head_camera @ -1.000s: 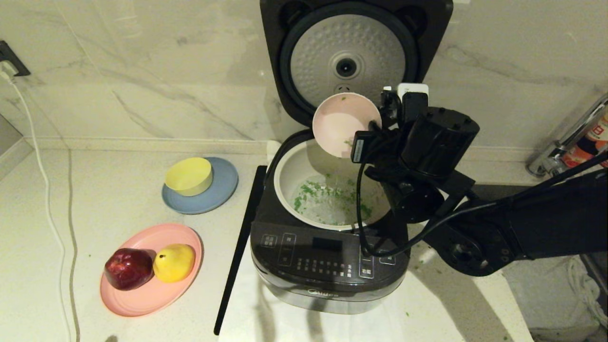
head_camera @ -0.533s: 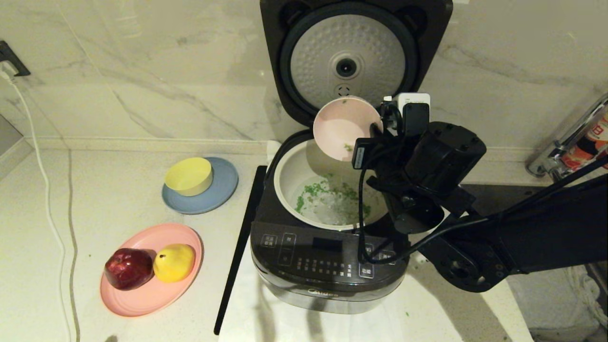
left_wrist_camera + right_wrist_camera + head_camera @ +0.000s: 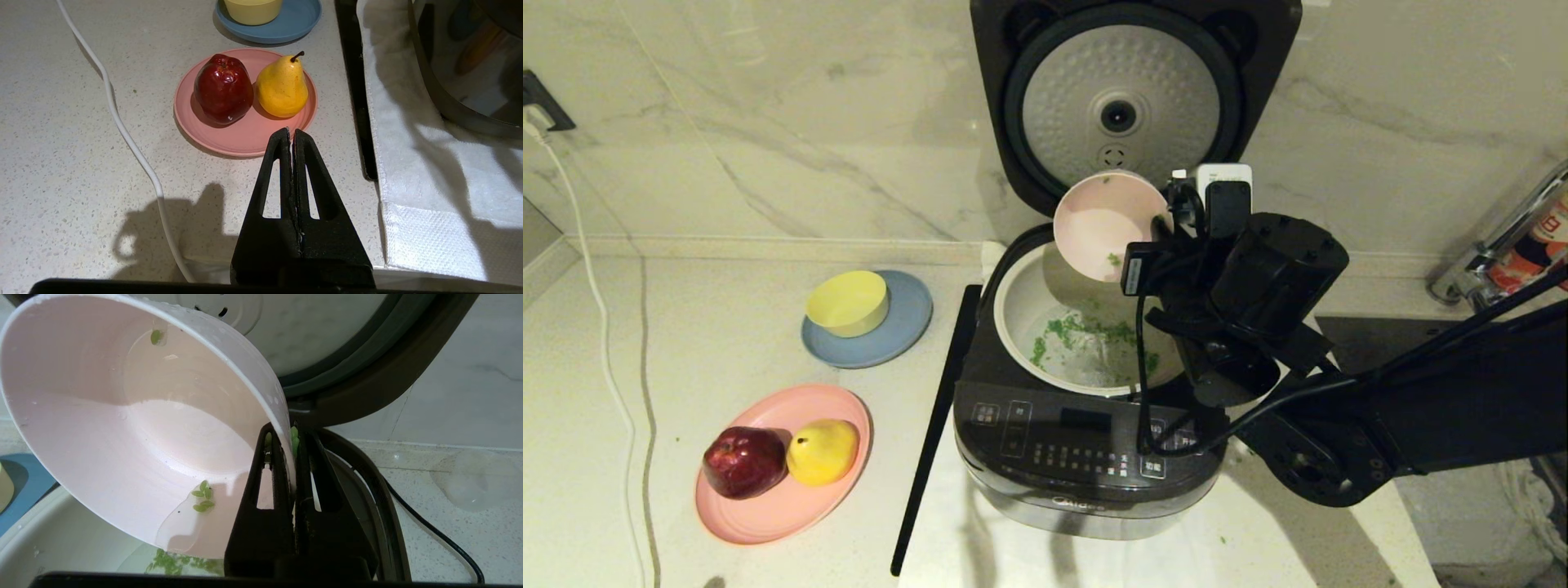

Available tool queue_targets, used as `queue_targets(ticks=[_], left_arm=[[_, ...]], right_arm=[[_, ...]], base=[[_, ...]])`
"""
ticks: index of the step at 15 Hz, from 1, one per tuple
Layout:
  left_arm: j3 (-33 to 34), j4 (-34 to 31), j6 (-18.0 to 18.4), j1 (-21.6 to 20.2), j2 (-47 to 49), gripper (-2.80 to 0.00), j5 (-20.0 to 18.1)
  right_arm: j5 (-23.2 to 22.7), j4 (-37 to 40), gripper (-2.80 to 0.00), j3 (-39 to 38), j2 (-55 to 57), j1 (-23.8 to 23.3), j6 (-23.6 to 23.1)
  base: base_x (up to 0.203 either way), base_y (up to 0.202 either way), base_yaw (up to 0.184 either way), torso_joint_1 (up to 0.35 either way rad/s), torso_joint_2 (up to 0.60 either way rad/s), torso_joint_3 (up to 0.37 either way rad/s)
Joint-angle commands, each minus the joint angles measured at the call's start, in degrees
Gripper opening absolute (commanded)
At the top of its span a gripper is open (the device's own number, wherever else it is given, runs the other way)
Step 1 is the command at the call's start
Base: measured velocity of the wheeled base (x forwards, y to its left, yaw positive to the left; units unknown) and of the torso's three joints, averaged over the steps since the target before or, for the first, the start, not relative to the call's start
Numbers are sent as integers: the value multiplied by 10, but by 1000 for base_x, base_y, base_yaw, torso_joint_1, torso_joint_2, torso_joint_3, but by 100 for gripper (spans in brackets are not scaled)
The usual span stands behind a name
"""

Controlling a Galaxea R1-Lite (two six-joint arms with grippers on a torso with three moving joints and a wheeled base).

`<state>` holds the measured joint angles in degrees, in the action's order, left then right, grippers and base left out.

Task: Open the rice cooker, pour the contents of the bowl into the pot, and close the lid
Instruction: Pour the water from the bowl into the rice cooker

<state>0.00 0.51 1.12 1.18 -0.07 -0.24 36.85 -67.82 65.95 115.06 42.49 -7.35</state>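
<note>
Surface: pale speckled counter (image 3: 727, 343) against a marbled wall.
Head view, rice cooker (image 3: 1086, 465): at 6 o'clock of centre, on a white cloth; lid (image 3: 1123, 98) swung up at 12 o'clock, dimpled silver disc facing out.
Head view, pot (image 3: 1013, 314): cream-white, inside the cooker, with the contents (image 3: 1086, 331) scattered green over its bottom.
Head view, bowl (image 3: 1098, 220): pale pink, tipped steeply over the pot's far rim, a few green bits clinging inside.
Head view, right gripper (image 3: 1160, 224): reaching in from 3 o'clock, at the bowl's edge.
Head view, 9 o'clock side: yellow bowl (image 3: 847, 302) on a blue plate (image 3: 907, 322); apple (image 3: 743, 461) and pear (image 3: 823, 451) touching on a pink plate (image 3: 776, 510).
Left wrist view, left gripper (image 3: 292, 136): fingers pressed together, empty, over the counter just beside the pink plate.
Right wrist view, right gripper: fingers pinched narrow on the bowl's rim, one inside, one outside.
</note>
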Motion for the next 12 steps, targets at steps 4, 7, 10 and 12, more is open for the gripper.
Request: queue_targets(ticks=[4, 7, 10, 12], left_arm=[[5, 0, 0, 0, 0, -280, 0], [5, 0, 0, 0, 0, -280, 0], [5, 0, 0, 0, 0, -280, 0], [5, 0, 0, 0, 0, -280, 0]], right_arm=[[1, 23, -280, 0, -12, 1, 1], [3, 20, -280, 1, -8, 1, 2], [3, -5, -280, 1, -11, 4, -4], [3, -18, -280, -6, -5, 4, -4]], base=[[0, 0, 0, 0, 0, 0], [0, 0, 0, 0, 0, 0], [0, 0, 0, 0, 0, 0], [0, 0, 0, 0, 0, 0]])
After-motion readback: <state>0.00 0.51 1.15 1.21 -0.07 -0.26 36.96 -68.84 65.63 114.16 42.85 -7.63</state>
